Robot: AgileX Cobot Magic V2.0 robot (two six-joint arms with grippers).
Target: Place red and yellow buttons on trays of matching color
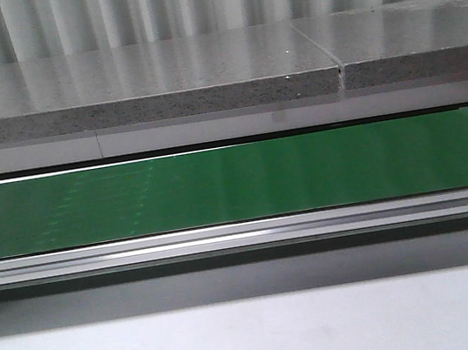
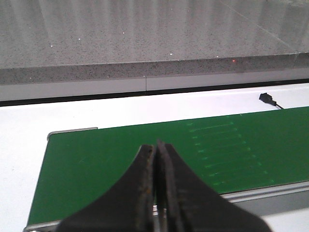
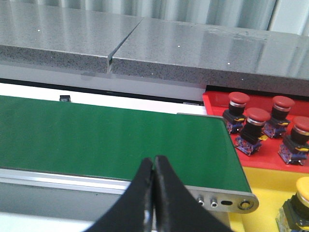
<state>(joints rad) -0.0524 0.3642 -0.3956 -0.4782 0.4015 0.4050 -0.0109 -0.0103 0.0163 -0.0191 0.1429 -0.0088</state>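
Note:
In the right wrist view several red buttons (image 3: 253,123) stand on the red tray (image 3: 263,162) beyond the belt's end. A yellow button (image 3: 298,203) sits on the yellow tray (image 3: 256,220) beside it, cut off by the frame edge. My right gripper (image 3: 154,160) is shut with nothing in it, hovering over the near edge of the green conveyor belt (image 3: 106,140). My left gripper (image 2: 155,146) is also shut and empty, above the other end of the belt (image 2: 120,169). No button lies on the belt (image 1: 235,182) in the front view, where neither gripper shows.
A grey stone counter (image 1: 142,87) runs behind the belt. The belt's aluminium rail (image 1: 243,235) lines its near side, with a white table surface (image 1: 258,338) in front. A small black sensor (image 2: 266,98) sits on the white strip behind the belt.

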